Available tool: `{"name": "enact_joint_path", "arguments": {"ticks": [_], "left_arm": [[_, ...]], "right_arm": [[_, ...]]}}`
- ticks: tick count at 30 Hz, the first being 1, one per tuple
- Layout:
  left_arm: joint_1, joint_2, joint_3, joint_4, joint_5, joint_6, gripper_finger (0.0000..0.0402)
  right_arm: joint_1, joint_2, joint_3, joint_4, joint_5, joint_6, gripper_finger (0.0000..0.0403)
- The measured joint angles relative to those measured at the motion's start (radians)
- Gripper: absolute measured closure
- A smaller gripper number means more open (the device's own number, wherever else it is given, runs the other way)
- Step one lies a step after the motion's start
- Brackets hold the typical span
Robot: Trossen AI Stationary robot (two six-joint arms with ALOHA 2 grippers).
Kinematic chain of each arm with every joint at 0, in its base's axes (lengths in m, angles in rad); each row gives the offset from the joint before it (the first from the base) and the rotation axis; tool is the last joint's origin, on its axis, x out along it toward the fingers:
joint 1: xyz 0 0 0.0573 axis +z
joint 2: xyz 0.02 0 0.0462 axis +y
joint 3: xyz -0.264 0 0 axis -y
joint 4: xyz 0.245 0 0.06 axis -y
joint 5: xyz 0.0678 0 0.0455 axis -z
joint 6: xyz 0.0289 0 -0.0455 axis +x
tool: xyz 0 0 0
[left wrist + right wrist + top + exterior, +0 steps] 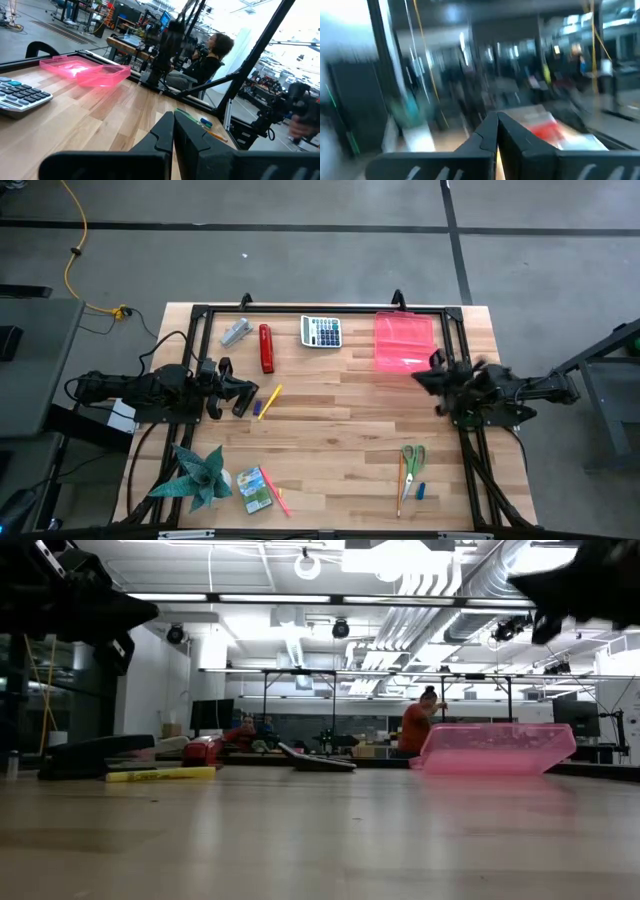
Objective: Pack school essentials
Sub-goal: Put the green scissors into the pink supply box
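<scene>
Nothing is packed yet; the pink tray at the table's far side holds none of the stationery, as far as the high view shows. Both grippers are clenched on nothing.

The left gripper hovers well left of the tray, with the yellow stick and a small blue piece just beside its tips, on the tray's side. The stick's long axis runs diagonally, slanting up toward the tray.

The right gripper hangs just in front of the tray. The scissors and orange pencil lie well nearer the front edge, their long axes pointing roughly at the tray.

The crayon box sits front-left, far from the tray; the left arm seems nearer.
</scene>
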Motion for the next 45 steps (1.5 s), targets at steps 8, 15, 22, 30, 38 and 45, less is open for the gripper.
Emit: {"name": "enact_joint_path", "arguments": {"ticks": [8, 15, 22, 30, 38, 45], "left_arm": [[0.000, 0.000, 0.000, 0.000, 0.000, 0.000, 0.0401], [0.000, 0.000, 0.000, 0.004, 0.000, 0.000, 0.0401], [0.002, 0.000, 0.000, 0.146, -0.083, -0.166, 0.0401], [0.003, 0.000, 0.001, 0.434, -0.130, -0.131, 0.0401], [0.002, 0.085, 0.135, 0.372, -0.110, -0.083, 0.0401], [0.002, 0.292, 0.394, 0.099, -0.043, 0.080, 0.0401]], "right_arm": [[-0.003, 0.077, 0.077, 0.199, 0.009, 0.065, 0.0403], [0.009, 0.351, 0.318, -0.035, -0.058, 0.041, 0.0403], [0.027, 0.571, 0.472, -0.237, -0.060, 0.052, 0.0403], [0.027, 0.651, 0.502, -0.201, -0.038, 0.091, 0.0403], [0.025, 0.655, 0.504, -0.157, -0.038, 0.113, 0.0403], [0.025, 0.655, 0.504, -0.106, -0.038, 0.119, 0.0403]]}}
